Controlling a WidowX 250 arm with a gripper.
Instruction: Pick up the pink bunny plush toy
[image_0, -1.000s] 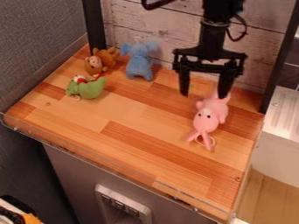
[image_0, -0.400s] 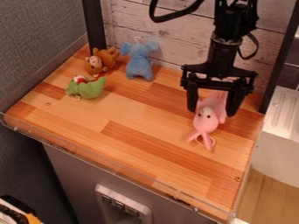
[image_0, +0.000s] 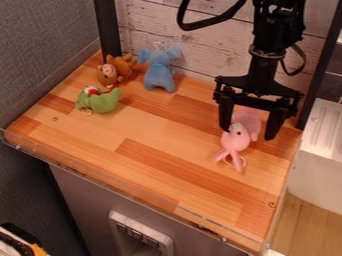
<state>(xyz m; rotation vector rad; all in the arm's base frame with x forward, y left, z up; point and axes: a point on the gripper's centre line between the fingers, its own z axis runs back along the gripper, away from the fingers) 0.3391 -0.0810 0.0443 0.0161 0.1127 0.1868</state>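
The hand (image_0: 248, 132), released with fingers spread, has lowered around the pink toy (image_0: 235, 142) (itself unmoved) on the bench (image_0: 157, 167); no grip established.

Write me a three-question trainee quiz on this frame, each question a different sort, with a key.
1. Fill in the gap: seen from the camera, the blue plush toy is to the ____ of the brown plush toy.
2. Which plush toy is nearest the gripper? A, blue; B, pink; C, brown.
3. True or false: the gripper's two fingers are pressed together.

Key: 1, right; 2, B; 3, false.
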